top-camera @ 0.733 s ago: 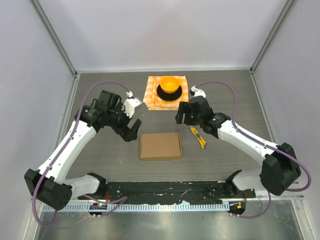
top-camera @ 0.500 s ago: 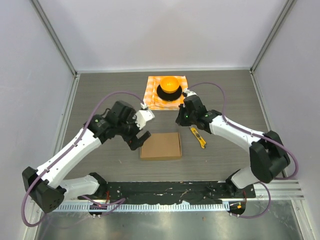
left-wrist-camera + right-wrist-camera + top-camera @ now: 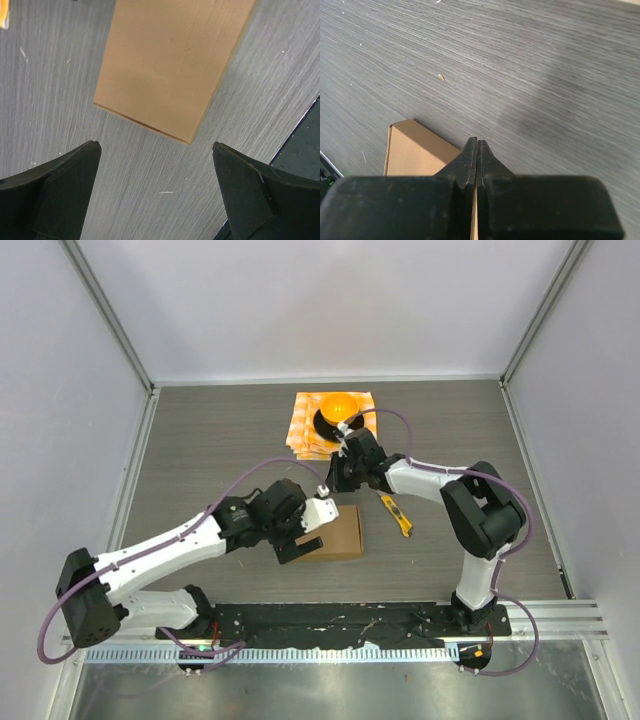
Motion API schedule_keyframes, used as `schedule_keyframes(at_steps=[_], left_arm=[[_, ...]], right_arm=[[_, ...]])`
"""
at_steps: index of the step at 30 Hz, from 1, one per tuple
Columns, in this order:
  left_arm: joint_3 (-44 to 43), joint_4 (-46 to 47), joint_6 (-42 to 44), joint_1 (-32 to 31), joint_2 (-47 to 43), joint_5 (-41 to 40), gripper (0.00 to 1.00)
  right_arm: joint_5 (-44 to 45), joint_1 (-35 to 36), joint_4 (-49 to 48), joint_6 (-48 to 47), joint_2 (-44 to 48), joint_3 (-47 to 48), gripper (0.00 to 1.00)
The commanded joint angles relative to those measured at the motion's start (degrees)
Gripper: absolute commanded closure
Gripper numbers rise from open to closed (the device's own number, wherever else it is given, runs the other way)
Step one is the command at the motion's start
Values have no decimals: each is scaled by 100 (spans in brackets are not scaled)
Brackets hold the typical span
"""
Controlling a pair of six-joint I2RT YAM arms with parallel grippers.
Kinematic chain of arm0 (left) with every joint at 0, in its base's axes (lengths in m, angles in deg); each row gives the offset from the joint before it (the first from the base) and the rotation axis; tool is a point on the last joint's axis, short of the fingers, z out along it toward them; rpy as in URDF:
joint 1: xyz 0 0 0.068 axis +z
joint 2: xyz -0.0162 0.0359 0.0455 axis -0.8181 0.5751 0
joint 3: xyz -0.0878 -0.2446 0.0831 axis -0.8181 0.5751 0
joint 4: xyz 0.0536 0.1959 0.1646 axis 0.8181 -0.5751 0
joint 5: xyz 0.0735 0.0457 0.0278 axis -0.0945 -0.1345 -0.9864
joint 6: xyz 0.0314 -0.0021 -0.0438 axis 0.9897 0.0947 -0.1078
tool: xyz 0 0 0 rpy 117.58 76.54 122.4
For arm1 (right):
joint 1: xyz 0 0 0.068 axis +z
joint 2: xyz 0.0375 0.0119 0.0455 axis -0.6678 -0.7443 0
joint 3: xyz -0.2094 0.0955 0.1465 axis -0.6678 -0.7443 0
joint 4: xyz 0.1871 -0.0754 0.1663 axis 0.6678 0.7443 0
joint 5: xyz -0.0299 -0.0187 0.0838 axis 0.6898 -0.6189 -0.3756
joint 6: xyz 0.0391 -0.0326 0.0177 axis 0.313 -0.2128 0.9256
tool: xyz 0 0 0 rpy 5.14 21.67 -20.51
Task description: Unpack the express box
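The flat brown cardboard express box (image 3: 345,525) is lying closed at the centre of the grey table (image 3: 200,440). Both arms are closing in on it. The left gripper (image 3: 300,543) is hovering spread wide at its near-left corner. The right gripper (image 3: 335,480), just pressed together empty, is pointing at its far edge, so opening is only starting. A yellow utility knife (image 3: 397,515) is lying untouched alongside; the orange-checkered cloth (image 3: 303,435) beyond is blocking nothing.

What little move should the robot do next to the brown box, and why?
Probably lower the left pincer onto the express box to steady it. That pincer hangs open over one end of the box, the box lies flat and closed on the table, and the right pincer is shut on nothing by its far edge, perhaps ready to pry the lid.
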Motion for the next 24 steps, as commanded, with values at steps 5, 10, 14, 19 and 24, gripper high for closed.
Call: schedule_keyframes(at_steps=[5, 10, 14, 19, 24], left_arm=[[475, 765, 218, -1106, 348, -1153, 0], [748, 1318, 323, -1547, 612, -1872, 0], [835, 1644, 472, -1705, 805, -2137, 0], [1081, 2154, 692, -1776, 1060, -2287, 0], [1275, 2286, 719, -1785, 1113, -2244, 0]], right_arm=[[-800, 17, -996, 183, -543, 57, 99], [-888, 17, -1084, 113, -579, -93, 99], [-966, 9, -1146, 130, -622, -137, 99], [-1107, 17, -1278, 183, -675, -216, 99], [-1204, 44, -1261, 130, -702, -278, 99]])
